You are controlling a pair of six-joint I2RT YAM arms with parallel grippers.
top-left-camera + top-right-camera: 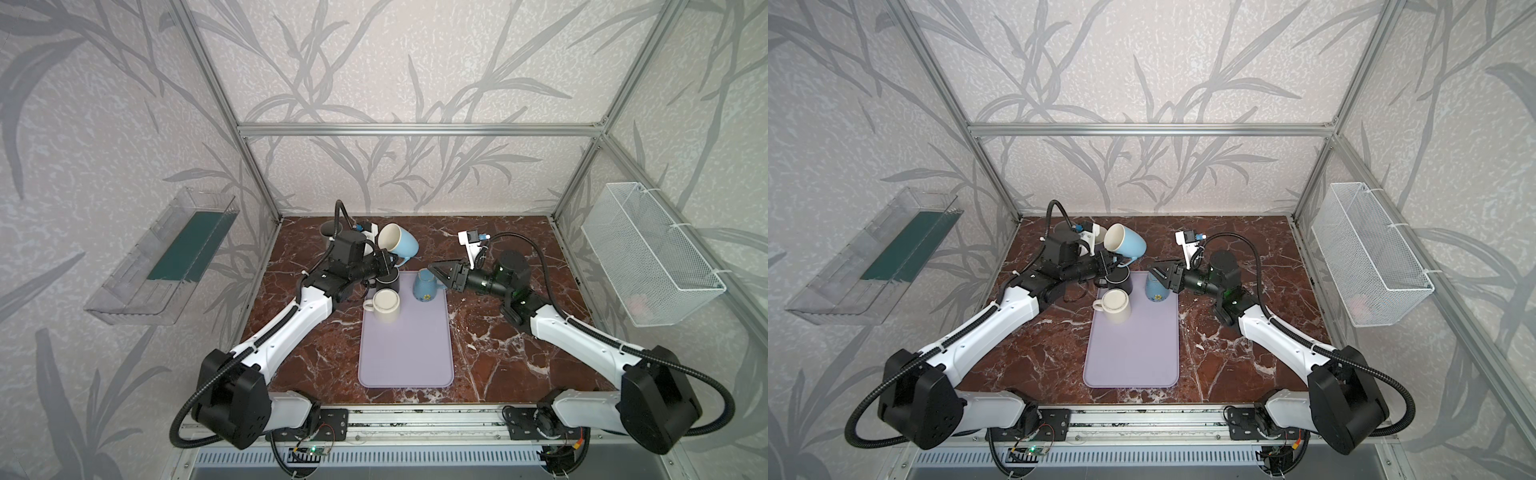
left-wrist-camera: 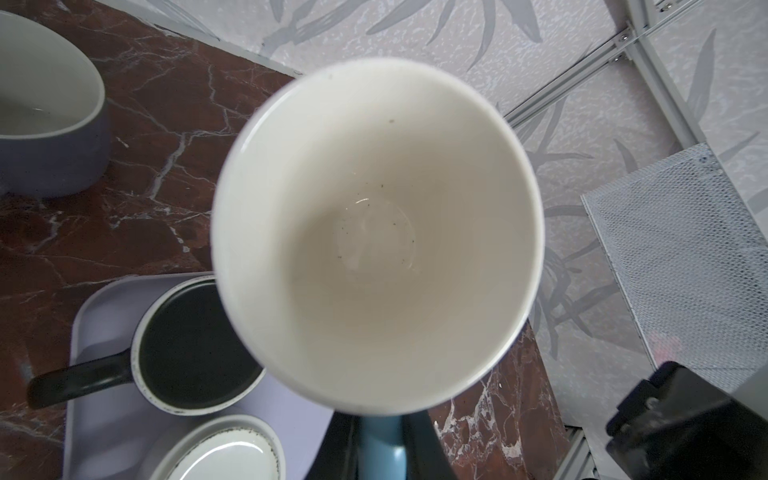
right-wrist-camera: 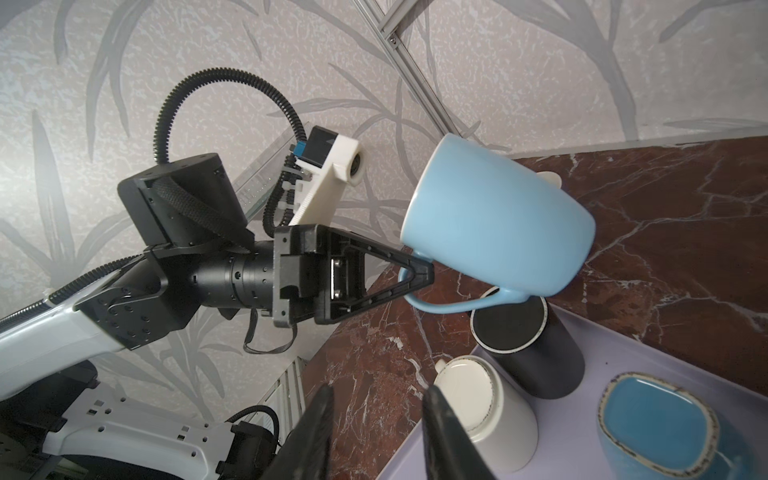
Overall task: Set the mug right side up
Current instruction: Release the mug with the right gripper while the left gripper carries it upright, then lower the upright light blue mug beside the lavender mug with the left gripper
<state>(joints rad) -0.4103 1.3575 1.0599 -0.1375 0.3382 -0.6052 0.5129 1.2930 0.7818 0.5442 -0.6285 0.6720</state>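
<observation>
A light blue mug [image 1: 400, 244] [image 1: 1126, 245] with a white inside [image 2: 374, 232] hangs in the air over the back left corner of the lilac mat [image 1: 405, 353]. It is tilted on its side, mouth up and to the left, handle underneath. My left gripper [image 1: 390, 262] [image 1: 1113, 263] [image 2: 380, 449] is shut on that handle, as the right wrist view also shows at the left gripper [image 3: 419, 274] and the mug [image 3: 498, 232]. My right gripper [image 1: 433, 266] [image 1: 1155, 268] [image 3: 378, 395] stands open and empty beside the mat's back right corner.
Three mugs stand upside down on the mat's far end: black [image 1: 388, 283] [image 3: 528, 340], white [image 1: 386, 306] [image 3: 486, 411] and small blue [image 1: 428, 286] [image 3: 656, 424]. A grey mug [image 1: 328, 232] [image 2: 45, 124] stands upright at the back left. A wire basket [image 1: 648, 253] hangs on the right wall.
</observation>
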